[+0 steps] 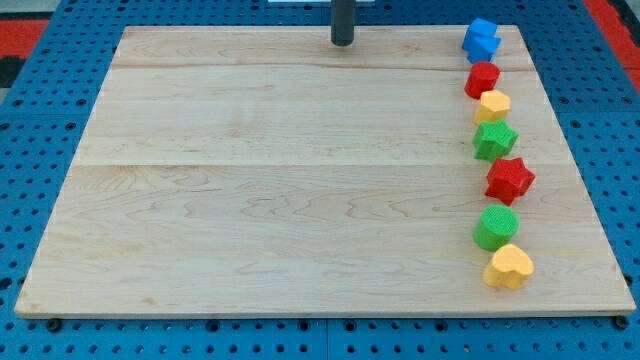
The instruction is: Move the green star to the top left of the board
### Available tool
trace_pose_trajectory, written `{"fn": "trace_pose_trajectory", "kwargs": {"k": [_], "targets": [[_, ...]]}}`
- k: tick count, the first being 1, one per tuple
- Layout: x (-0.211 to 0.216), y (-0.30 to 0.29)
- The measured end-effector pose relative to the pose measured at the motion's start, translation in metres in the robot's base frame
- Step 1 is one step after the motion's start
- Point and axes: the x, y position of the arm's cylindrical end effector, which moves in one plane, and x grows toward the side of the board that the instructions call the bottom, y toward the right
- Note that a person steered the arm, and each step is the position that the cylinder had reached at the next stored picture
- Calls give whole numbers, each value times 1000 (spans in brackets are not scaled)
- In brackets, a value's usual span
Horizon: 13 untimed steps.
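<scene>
Hovering at the view's top centre, the rod's tip (343, 43) stood well apart from every block; there was no gripper to open or close, only a bare rod. The green star (494, 139) sat in the column along the board's (280, 190) right side, touching the yellow block (492, 104) above it and just beside the red star (510, 179) below. Risk judged: a push begun off-centre would drag either neighbour along, or spin the star off the tip during the long leftward run.

A lab test bench is suggested: a pale wooden board (300, 180) is laid on a blue perforated worktop (40, 150), with red perforated panels (20, 40) seen at the view's top corners.
</scene>
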Motion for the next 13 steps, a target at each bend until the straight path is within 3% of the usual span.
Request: {"fn": "trace_pose_trajectory", "kwargs": {"k": [1, 2, 4, 5, 6, 7, 8, 9, 11, 12, 13], "targets": [[22, 10], [133, 42], [349, -3], [398, 12], [400, 29], [399, 114], [398, 244], [380, 307], [209, 267], [203, 202], [224, 105]]}}
